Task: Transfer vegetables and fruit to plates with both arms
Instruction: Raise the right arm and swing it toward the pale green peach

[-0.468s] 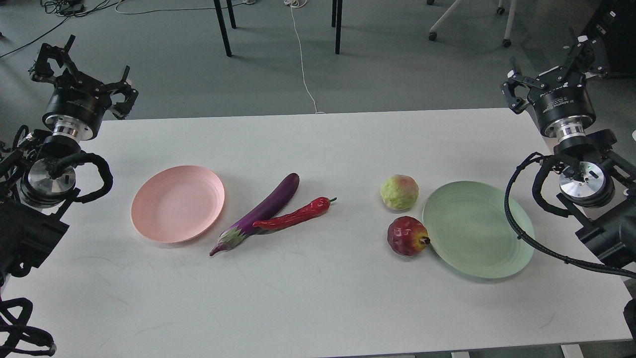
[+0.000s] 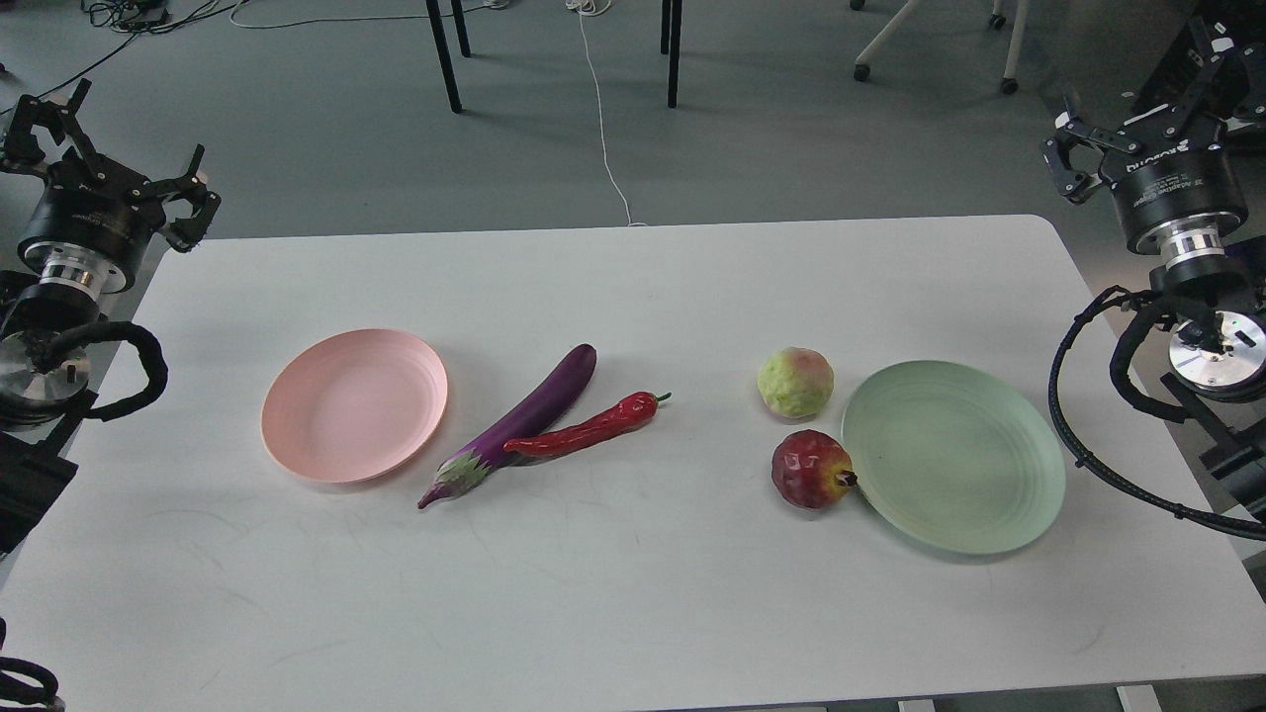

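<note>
Purple eggplant diagonal, calyx near-left; left gripper, right gripper both spread, empty.

Grey floor; white table; black chair legs; white cable.

White table spans between my two grippers and below them. Grey floor beyond it. Black furniture legs and a white cable up between my grippers; white caster chair base just left of my right gripper.
</note>
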